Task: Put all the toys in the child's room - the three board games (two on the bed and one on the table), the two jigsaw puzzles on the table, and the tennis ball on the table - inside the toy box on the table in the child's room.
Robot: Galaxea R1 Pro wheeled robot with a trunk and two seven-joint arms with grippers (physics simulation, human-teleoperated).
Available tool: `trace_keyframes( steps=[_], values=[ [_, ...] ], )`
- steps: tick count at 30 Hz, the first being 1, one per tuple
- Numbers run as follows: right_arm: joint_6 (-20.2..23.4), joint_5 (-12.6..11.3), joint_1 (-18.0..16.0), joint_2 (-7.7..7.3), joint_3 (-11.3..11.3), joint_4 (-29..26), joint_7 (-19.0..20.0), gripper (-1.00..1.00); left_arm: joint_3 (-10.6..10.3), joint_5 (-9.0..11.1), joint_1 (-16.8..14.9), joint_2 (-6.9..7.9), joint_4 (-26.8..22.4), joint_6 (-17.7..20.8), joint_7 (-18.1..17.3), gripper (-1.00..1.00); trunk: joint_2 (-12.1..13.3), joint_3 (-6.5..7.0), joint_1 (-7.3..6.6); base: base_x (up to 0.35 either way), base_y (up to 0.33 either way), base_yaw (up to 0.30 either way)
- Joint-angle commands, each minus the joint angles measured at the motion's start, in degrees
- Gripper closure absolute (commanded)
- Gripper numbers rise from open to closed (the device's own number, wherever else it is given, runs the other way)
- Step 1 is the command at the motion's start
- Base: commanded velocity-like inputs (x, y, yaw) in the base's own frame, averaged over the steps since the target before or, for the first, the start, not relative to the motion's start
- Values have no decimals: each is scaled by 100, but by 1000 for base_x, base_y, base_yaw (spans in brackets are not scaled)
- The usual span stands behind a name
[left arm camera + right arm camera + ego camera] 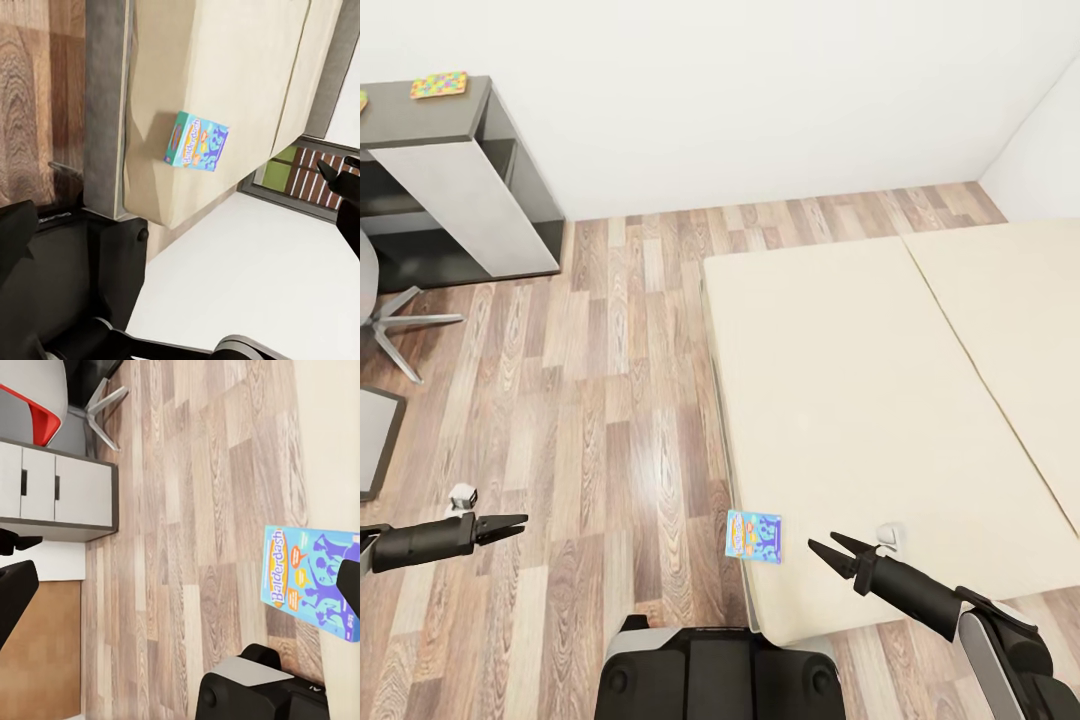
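Head view, lower frame: the robot's base was seen at the bottom centre, with the left pincer (pixel 510 524) at lower left over the wood-plank floor (pixel 600 400) and the right pincer (pixel 828 547) at lower right. Both pincers were held empty, their fingers parted wide. Just left of the right pincer, a blue board game (pixel 754 536) was seen lying flat at the near corner of the bed (pixel 840 400), overhanging its edge slightly. In the right wrist view its printed lid (pixel 311 581) was visible. At upper left, a colourful flat box (pixel 439 85) rested on the desk (pixel 430 115). The step in hand was judged to be the pickup of the bed-side game; the next move would call for the right pincer to be lowered and closed across the box.
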Motion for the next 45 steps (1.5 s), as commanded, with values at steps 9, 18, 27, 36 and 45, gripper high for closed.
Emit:
trace_keyframes(
  steps=[9, 18, 27, 36, 45],
  values=[
    [36, -34, -2, 0, -3, 0, 8, -100, 22, -25, -2, -16, 0, 57, -20, -100, -8, 15, 3, 0, 0, 0],
    [31, -26, -2, 0, -3, -1, 12, -100, 22, -25, -1, -31, 0, 54, -17, -100, -8, 85, 3, 0, 0, 0],
    [27, -25, -2, 0, -1, -1, 12, -100, 19, -25, -1, -34, 0, 49, -12, -100, -8, 166, 3, 0, 0, 0],
    [26, -25, -2, 8, 5, -1, 12, -100, 20, -25, 0, -33, 0, 47, -16, -100, -8, 248, 3, 0, 0, 0],
    [18, -25, -2, 9, 6, -1, 12, -100, 22, -25, 1, -34, 0, 47, -20, -100, -8, 332, 3, -9, 0, 0]
  ],
)
